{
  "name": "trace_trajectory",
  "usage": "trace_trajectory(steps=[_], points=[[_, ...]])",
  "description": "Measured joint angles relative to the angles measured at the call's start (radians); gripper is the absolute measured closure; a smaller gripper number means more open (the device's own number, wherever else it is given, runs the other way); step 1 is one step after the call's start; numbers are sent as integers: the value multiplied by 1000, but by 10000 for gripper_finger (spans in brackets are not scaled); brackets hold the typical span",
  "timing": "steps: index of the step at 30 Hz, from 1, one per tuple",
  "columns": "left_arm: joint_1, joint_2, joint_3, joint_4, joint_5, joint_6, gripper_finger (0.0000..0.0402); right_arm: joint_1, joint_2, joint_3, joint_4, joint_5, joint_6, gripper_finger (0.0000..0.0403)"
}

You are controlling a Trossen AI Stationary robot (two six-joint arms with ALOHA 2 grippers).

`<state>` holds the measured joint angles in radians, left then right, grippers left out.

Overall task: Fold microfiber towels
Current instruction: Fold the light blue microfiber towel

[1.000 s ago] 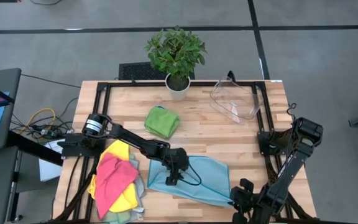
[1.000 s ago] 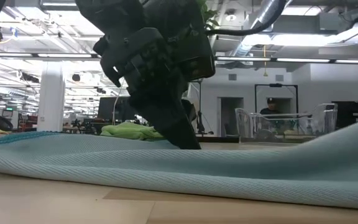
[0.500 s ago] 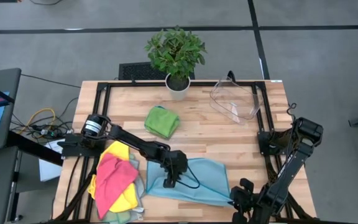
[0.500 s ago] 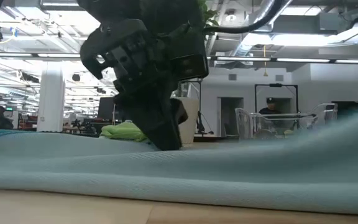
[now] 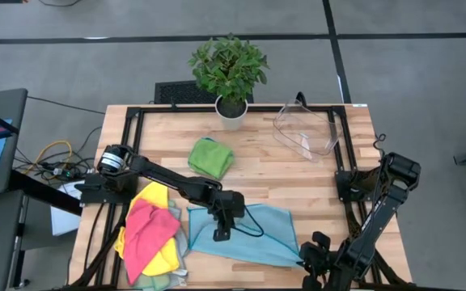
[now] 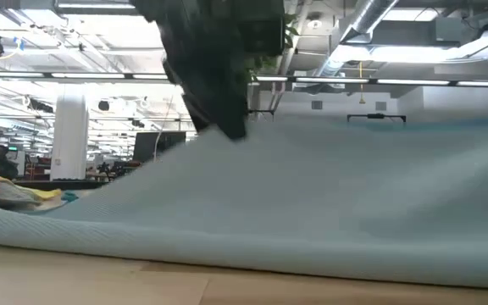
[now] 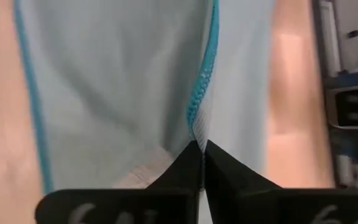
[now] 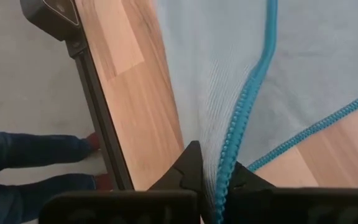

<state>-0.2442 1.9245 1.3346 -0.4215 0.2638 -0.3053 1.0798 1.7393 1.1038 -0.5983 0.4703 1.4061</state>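
A pale teal microfiber towel (image 5: 257, 234) lies spread on the near middle of the wooden table, and both grippers are shut on it. My left gripper (image 5: 221, 232) is over its left part, and in the low view (image 6: 234, 127) the cloth rises up to it. My right gripper (image 5: 309, 259) is at the towel's near right corner. A folded bright green towel (image 5: 210, 158) rests flat farther back. A pile of pink and yellow towels (image 5: 150, 233) lies at the near left. My left gripper pinches the towel's blue-hemmed edge (image 7: 196, 127) between its two fingertips, slanting down from the table's left. The cloth there is raised off the table and slopes down to the rest, which lies on the wood. My right gripper pinches the blue hem (image 8: 229, 155) near the towel's near right corner between its two fingers, slanting down. The hem runs away from the fingertips along the fingers' line, and the cloth beyond it spreads onto the table.
A potted plant (image 5: 229, 73) stands at the far edge, and a clear plastic bin (image 5: 306, 129) lies at the far right. Black frame rails (image 5: 342, 162) run along the table's sides. A person's legs (image 8: 23, 168) show beside the table in the right wrist view.
My left gripper has shut on the towel's hemmed edge and gone up, tipping a little. The towel's left part has lifted off the table with it and now rises as a slope in the low view. The rest stays on the wood.
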Motion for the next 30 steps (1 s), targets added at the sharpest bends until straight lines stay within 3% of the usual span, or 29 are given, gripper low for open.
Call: trace_trajectory(steps=[6,9,13,18,23,30], points=[[-49,-41,80,-163,88,-116,400,-5,0,0,5,4,-6,385],[-67,-74,111,-290,57,-148,401,-35,-21,0,1,6,-43,383],[-69,-145,161,-436,-60,-162,401,-111,-110,0,-46,11,-170,375],[-60,-250,198,-578,-331,-147,401,-247,-283,0,-254,101,-330,390],[12,-312,199,-697,-593,-26,401,-449,-455,0,-433,123,-549,387],[192,-323,252,-770,-629,106,401,-695,-642,1,-491,163,-789,387]])
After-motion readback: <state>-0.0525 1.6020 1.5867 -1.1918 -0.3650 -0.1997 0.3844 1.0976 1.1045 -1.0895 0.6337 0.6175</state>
